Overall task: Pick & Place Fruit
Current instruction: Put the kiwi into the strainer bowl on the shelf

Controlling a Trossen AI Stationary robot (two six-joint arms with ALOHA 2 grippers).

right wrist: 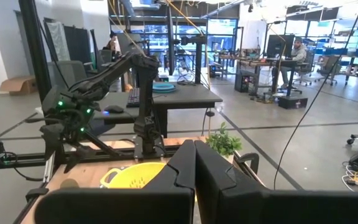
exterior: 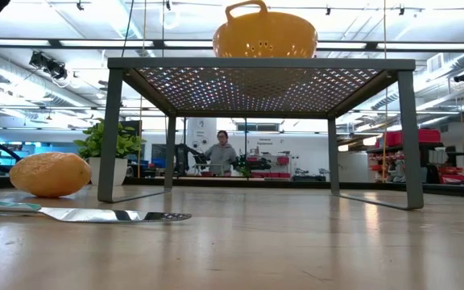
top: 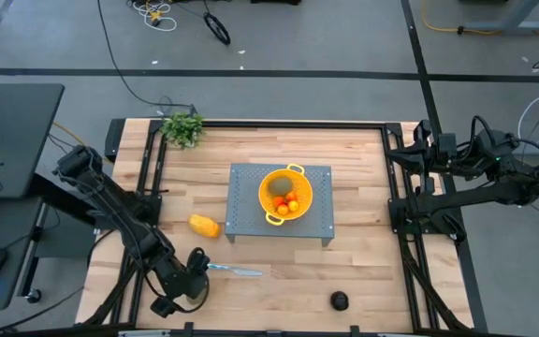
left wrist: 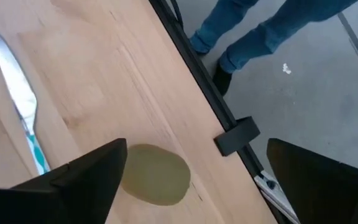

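Observation:
A brownish-green oval fruit (left wrist: pixel 160 175) lies on the wooden table near its front edge, between the fingers of my open left gripper (left wrist: pixel 196 149), close by one finger (left wrist: pixel 101 168). In the high view that gripper (top: pixel 183 284) hides it. A yellow-orange oblong fruit (top: pixel 204 226) and a small blackish round one (top: pixel 340 300) rest on the table. The yellow colander (top: pixel 285 195) holds another brownish-green oval and tiny orange-red balls (top: pixel 286 205). My right gripper (right wrist: pixel 194 180) waits shut at the table's right edge. My left gripper stands open over the oval fruit, slanting down. One finger (left wrist: pixel 101 168) covers the fruit's near side (left wrist: pixel 132 171) in the wrist view; I cannot tell whether it touches. The fruit lies flat on the table.
The colander sits on a grey perforated stand (top: pixel 318 223) at mid-table. A silvery knife (top: pixel 237 271) lies just right of my left gripper. A leafy green bunch (top: pixel 183 126) stands at the far left. A person's legs (left wrist: pixel 260 37) show beyond the table's front edge.

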